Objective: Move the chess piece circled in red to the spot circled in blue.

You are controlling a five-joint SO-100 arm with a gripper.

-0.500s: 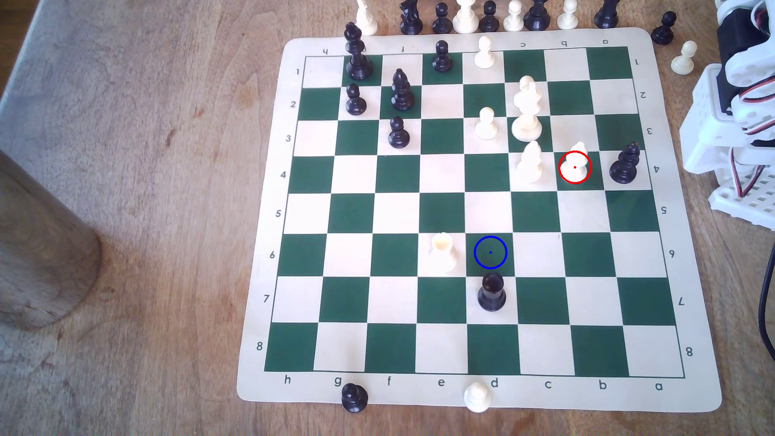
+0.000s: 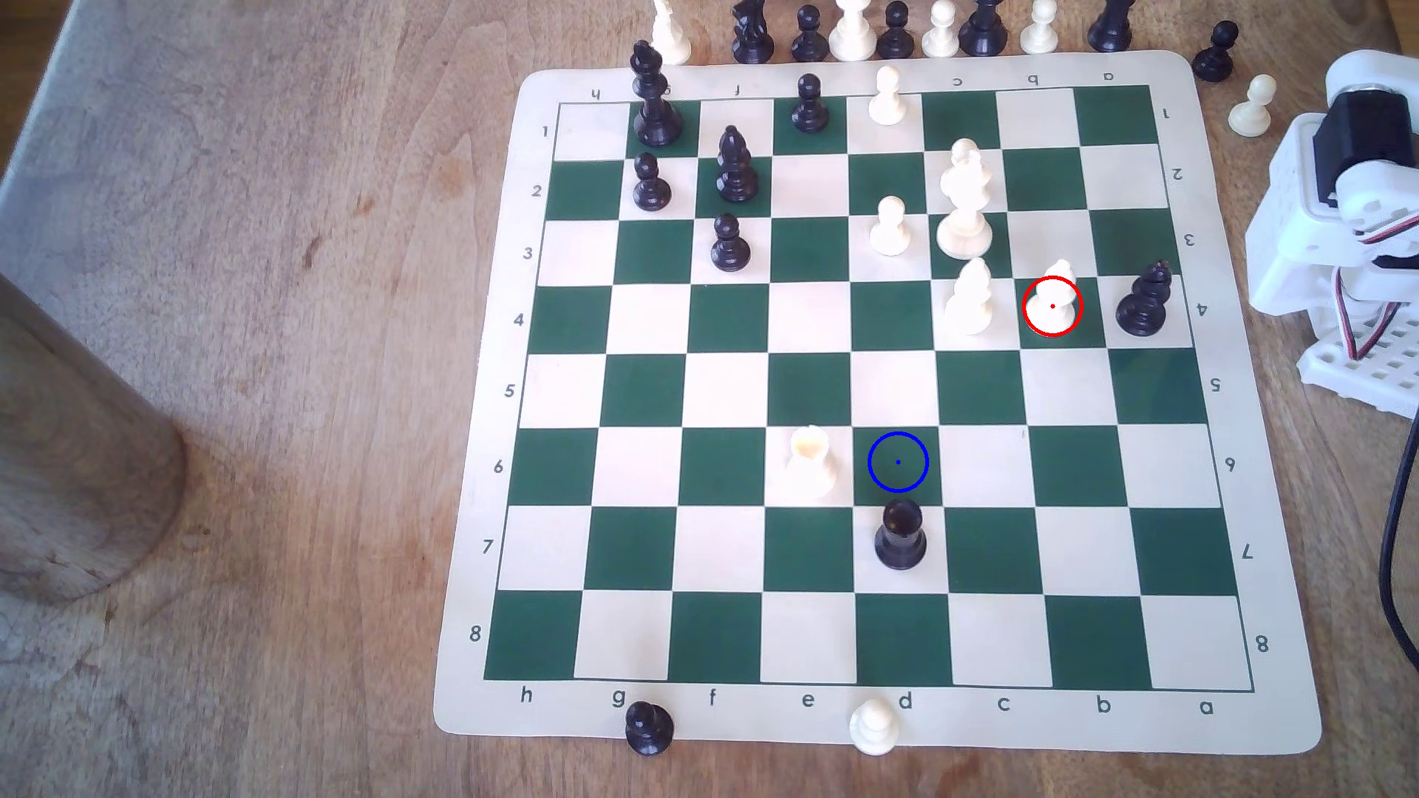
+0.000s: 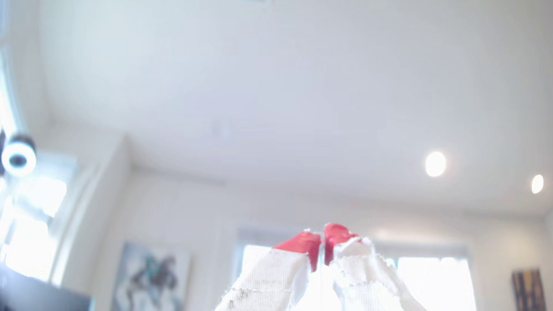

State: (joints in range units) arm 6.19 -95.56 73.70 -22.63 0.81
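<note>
Fingers (image 3: 322,239) pressed together; bishop (image 2: 1053,303) flanked both sides.

The only readable marks are on the cream border of the chess mat (image 2: 476,713). Along its near edge run the letters h, g, f, e, d, c, b, a, from the exterior view's left to right. Down its left edge stand the numbers 1 to 8, far to near. The right and far edges repeat numbers and letters upside down; some far-edge letters are hidden by pieces.
</note>
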